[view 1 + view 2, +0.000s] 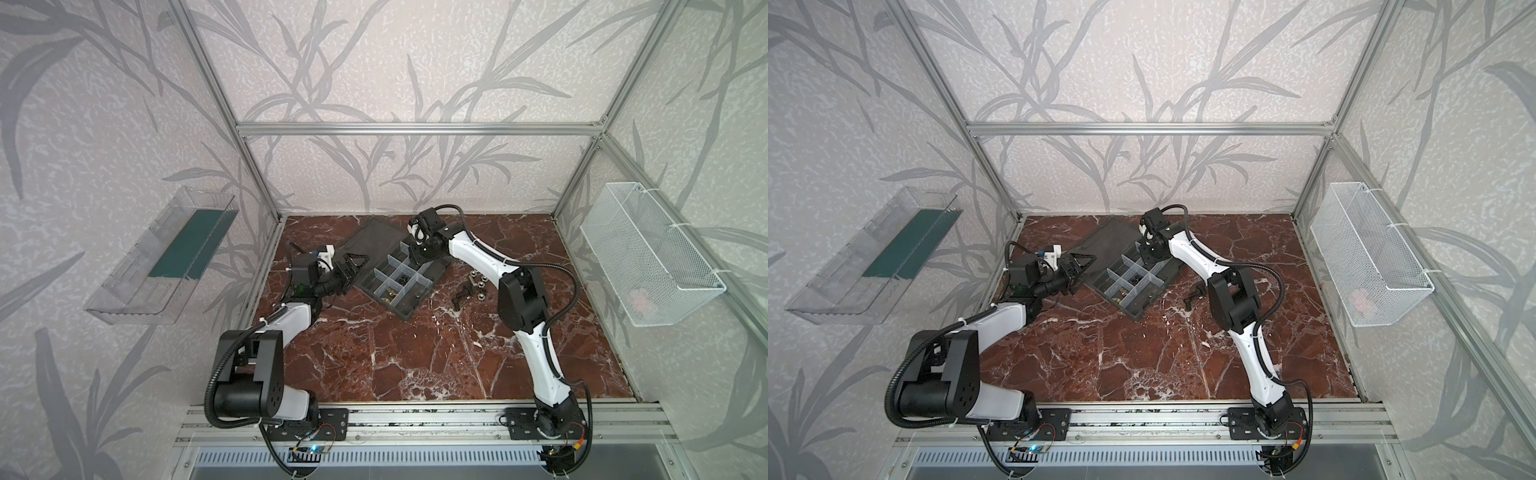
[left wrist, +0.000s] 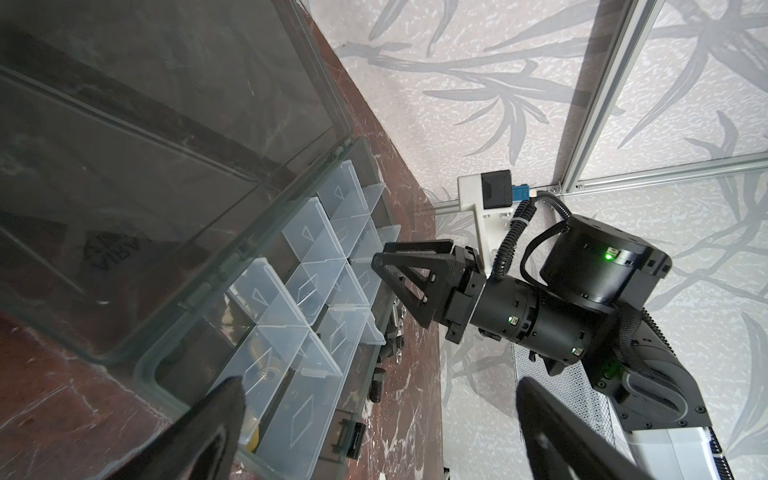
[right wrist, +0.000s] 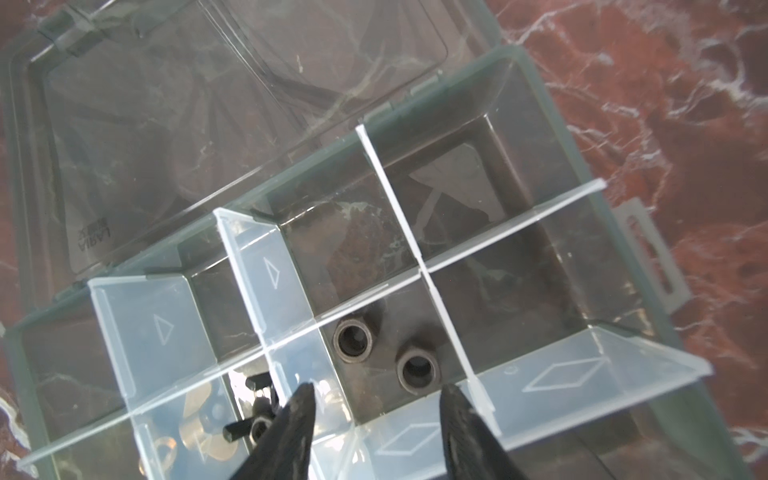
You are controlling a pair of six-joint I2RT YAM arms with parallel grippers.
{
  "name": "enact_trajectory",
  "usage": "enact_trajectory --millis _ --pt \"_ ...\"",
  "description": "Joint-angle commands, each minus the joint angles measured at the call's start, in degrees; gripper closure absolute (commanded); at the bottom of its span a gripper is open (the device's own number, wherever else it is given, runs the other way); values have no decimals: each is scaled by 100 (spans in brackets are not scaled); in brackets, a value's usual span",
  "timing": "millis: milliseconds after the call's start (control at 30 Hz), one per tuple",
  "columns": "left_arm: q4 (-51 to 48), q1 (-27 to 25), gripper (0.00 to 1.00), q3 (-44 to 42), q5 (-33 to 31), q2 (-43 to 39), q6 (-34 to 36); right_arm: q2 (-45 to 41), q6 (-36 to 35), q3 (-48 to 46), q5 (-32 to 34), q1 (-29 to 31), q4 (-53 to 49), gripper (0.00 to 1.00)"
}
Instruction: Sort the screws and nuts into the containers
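The dark grey organizer box (image 1: pixel 376 286) lies open mid-table, its containers split by whitish dividers (image 3: pixel 401 199). My right gripper (image 3: pixel 376 395) hangs open just above one cell, nothing between its fingers. Below it in that cell lie two dark round pieces with hollow tops (image 3: pixel 353 341). The adjoining cell holds black screws (image 3: pixel 257 380), and the next one beyond it brass nuts (image 3: pixel 195 440). Loose silver nuts (image 1: pixel 478 286) and black screws (image 1: pixel 459 296) lie on the marble right of the box. My left gripper (image 2: pixel 380 415) stands wide open and empty at the box's left side, by the lid (image 1: pixel 368 241).
A clear plastic bin (image 1: pixel 166 257) hangs on the left wall and a white mesh basket (image 1: pixel 648 253) on the right wall. The red marble table (image 1: pixel 395 361) stretches in front of the box. Aluminium frame posts stand at the back corners.
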Motion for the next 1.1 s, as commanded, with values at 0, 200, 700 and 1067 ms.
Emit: enact_trajectory --millis 0,200,700,1067 --pt "65 -9 1 -76 41 -184 17 -696 -178 -239 164 29 -269 46" --pt "-17 -15 0 -32 37 -195 63 -1915 -191 -1525 615 -40 -208 45" --pt "-616 -11 1 231 -12 -213 387 -3631 1047 -4788 904 -1469 -122 47" --pt "-547 -12 1 170 -21 -215 352 -2776 866 -4490 715 -1855 -33 47"
